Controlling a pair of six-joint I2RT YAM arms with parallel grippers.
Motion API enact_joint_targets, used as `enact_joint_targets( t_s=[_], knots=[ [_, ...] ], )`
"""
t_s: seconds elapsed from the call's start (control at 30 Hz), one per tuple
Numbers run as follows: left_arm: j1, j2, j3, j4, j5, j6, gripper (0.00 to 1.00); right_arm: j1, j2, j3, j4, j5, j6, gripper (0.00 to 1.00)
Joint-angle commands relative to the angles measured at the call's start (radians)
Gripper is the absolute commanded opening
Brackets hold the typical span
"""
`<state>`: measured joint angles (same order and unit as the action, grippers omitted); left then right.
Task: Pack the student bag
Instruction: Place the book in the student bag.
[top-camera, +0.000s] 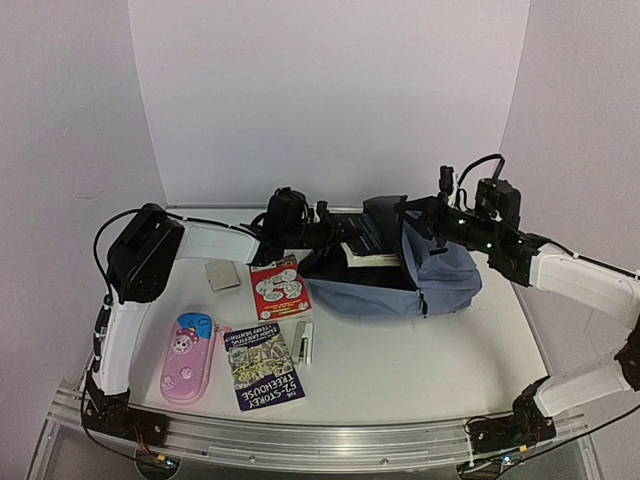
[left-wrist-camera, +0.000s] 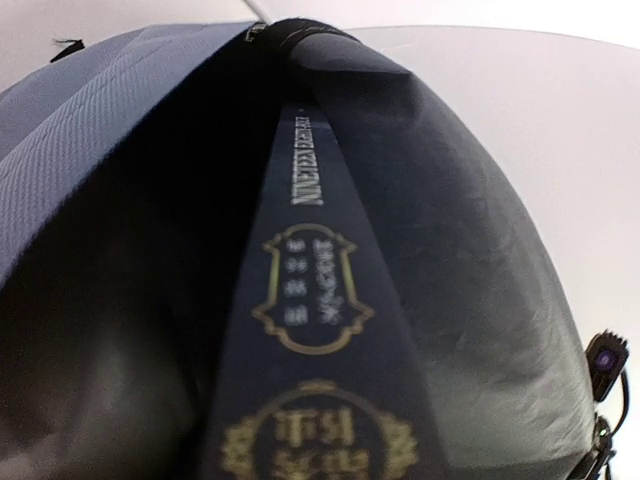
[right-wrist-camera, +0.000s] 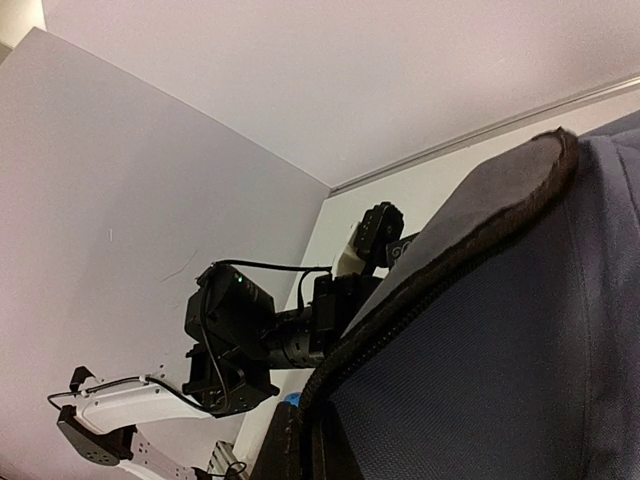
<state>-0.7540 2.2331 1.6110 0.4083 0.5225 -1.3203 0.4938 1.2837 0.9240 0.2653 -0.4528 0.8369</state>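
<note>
The slate-blue student bag (top-camera: 440, 275) lies on its side at the back of the table, its mouth facing left. My left gripper (top-camera: 330, 236) is at that mouth, shut on a dark navy book (left-wrist-camera: 310, 330) with gold lettering. The book's far end reaches into the dark lining (left-wrist-camera: 480, 250) under the blue fabric (left-wrist-camera: 90, 130). My left fingers are hidden in the left wrist view. My right gripper (top-camera: 412, 222) is shut on the bag's upper zipper edge (right-wrist-camera: 440, 265) and holds the flap up. In the right wrist view that edge runs down into my right gripper (right-wrist-camera: 312, 445).
In front of the bag lie a red-and-white booklet (top-camera: 279, 287), a Treehouse paperback (top-camera: 262, 365), a pink-and-blue pencil case (top-camera: 188, 357), a small grey box (top-camera: 222, 275) and a white stick-shaped item (top-camera: 304, 342). White walls close the back and both sides.
</note>
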Motion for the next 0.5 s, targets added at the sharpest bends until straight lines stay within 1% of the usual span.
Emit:
enact_joint_targets(
  t_s=[0.0,0.1,0.27,0.47],
  knots=[
    [-0.009,-0.008,0.036,0.249,-0.009,-0.049,0.00,0.031,0.028,-0.005,0.197,0.043,0.041,0.00],
    [-0.016,0.010,0.048,0.242,0.000,-0.054,0.00,0.038,0.046,-0.017,0.228,0.046,0.056,0.00],
    [-0.016,0.021,0.026,0.216,0.007,-0.045,0.00,0.040,0.060,-0.028,0.243,0.057,0.052,0.00],
    [-0.016,0.068,0.077,0.129,0.093,-0.028,0.00,0.040,0.071,-0.041,0.242,0.068,0.038,0.00]
  ],
)
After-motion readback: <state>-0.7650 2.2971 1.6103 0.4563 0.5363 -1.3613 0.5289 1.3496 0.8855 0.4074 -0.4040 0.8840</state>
